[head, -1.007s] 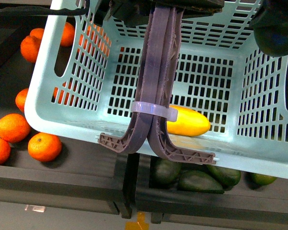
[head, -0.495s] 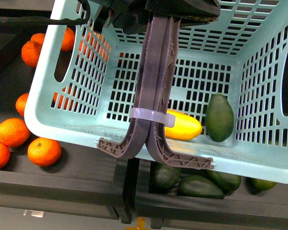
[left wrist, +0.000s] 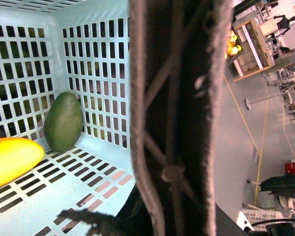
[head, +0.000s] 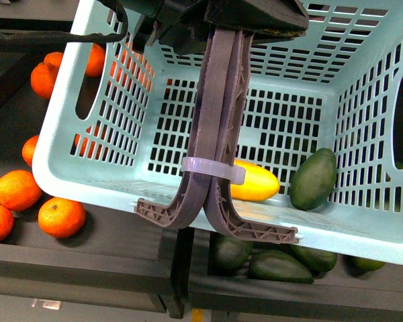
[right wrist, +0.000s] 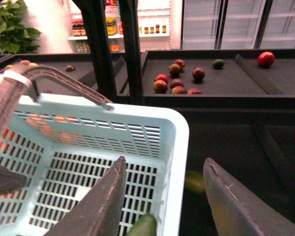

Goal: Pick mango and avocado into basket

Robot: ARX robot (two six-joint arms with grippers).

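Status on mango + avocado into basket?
Done: the mango and the avocado both lie on the floor of the basket. In hand: the left gripper grips the basket handles; the right gripper is open and empty. Left: nothing of the picking shows.

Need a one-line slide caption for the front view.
Yellow oval mango and dark green pear-shaped avocado lie side by side in the light blue slotted plastic basket.
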